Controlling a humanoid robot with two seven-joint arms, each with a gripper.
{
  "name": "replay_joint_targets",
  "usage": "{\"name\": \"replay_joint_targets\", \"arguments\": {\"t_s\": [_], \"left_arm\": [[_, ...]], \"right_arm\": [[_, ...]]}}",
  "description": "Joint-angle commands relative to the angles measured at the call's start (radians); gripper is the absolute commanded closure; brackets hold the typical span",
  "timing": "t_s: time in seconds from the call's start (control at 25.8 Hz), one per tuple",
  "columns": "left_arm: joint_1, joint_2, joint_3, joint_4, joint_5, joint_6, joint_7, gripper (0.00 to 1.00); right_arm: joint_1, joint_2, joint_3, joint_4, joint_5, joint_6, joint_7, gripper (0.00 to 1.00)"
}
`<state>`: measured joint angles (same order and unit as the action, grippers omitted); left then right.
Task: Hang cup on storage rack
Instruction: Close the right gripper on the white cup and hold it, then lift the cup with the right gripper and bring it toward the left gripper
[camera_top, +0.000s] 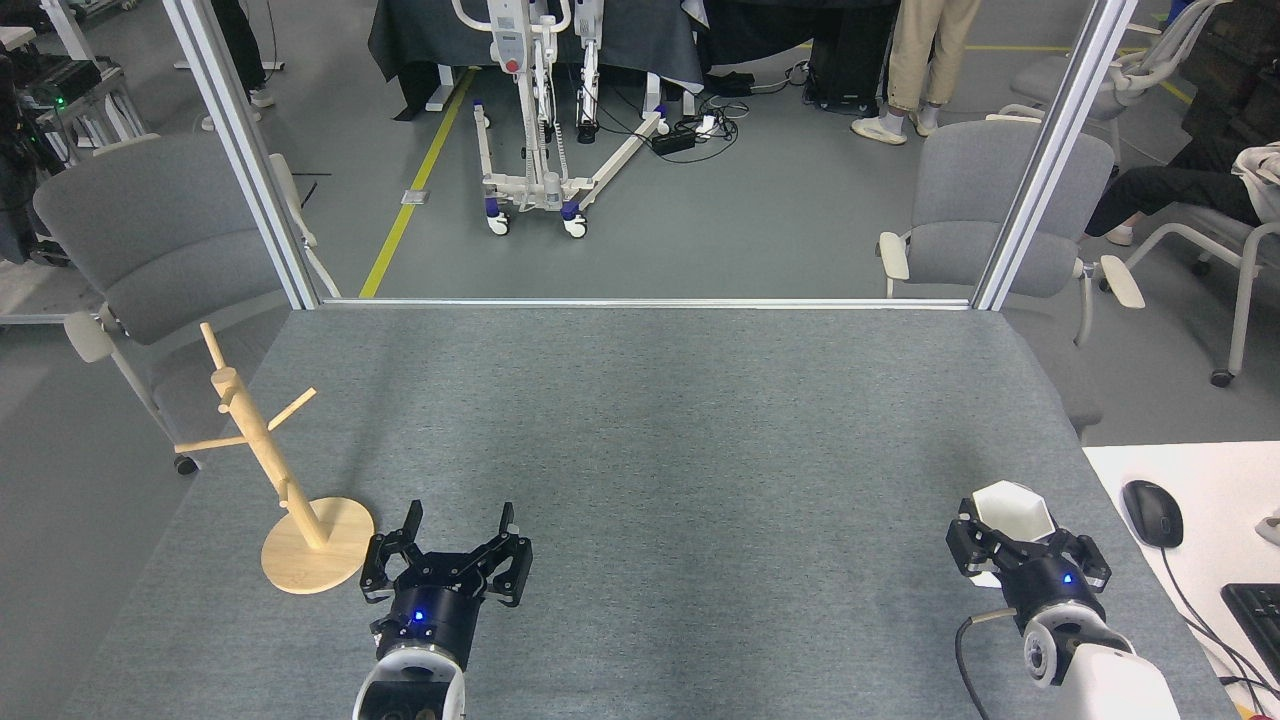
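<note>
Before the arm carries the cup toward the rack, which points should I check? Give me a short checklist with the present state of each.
1. Right tool closed around the cup: ok, fingers sit on both sides.
2. Cup upright, rim up: ok.
3. Storage rack standing on the table: ok.
4. Rack pegs free: ok, nothing hangs there.
5. Left tool clear of the rack: ok, open, beside the base, not touching.
6. The cup's hanging hole: cannot tell, it is not visible.

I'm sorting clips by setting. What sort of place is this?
Probably a robotics lab or test workshop: a grey felt-covered table inside an aluminium frame, a wheeled lifting stand with cables on a floor marked with yellow tape, and office chairs around.
</note>
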<state>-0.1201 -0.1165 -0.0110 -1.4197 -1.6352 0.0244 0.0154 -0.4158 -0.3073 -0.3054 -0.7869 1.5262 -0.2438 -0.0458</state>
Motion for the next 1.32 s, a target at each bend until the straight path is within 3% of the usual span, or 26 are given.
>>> {"name": "replay_joint_targets", "arguments": {"t_s": [0.0,0.15,0.39,0.43,0.7,0.81,0.93,1.16,1.28], "left_arm": [[0.004,0.000,0.000,-0.001,0.000,0.000,0.000,0.00],[0.007,0.000,0.000,-0.002,0.000,0.000,0.000,0.00],[-0.003,0.000,0.000,-0.001,-0.002,0.000,0.000,0.00],[-0.001,0.000,0.000,-0.001,0.000,0.000,0.000,0.01],[0.005,-0.005,-0.001,-0.005,0.000,0.000,0.000,0.00],[0.002,-0.003,-0.001,-0.012,0.000,-0.001,0.001,0.01],[0.004,-0.002,-0.001,-0.039,0.000,-0.004,0.003,0.01],[0.005,-0.006,-0.001,-0.071,0.000,-0.032,0.003,0.01],[0.013,-0.009,-0.004,-0.081,0.000,-0.047,0.003,0.00]], "right_arm": [[-0.001,-0.001,0.000,0.005,0.002,0.001,0.000,0.19],[-0.003,-0.001,0.000,0.005,0.002,0.000,-0.002,0.30],[-0.003,-0.001,0.000,0.005,0.002,0.000,-0.002,0.70],[-0.003,-0.001,0.000,0.005,0.002,0.000,-0.002,0.72],[-0.003,-0.004,-0.001,-0.009,0.035,-0.002,0.018,0.70],[-0.028,-0.013,-0.001,-0.040,0.043,-0.002,0.093,0.71],[-0.034,-0.007,-0.029,-0.134,0.045,0.000,0.248,0.71],[-0.034,0.007,-0.107,-0.430,0.034,-0.014,0.541,0.71],[-0.034,0.014,-0.113,-0.594,-0.015,-0.006,0.673,0.71]]}}
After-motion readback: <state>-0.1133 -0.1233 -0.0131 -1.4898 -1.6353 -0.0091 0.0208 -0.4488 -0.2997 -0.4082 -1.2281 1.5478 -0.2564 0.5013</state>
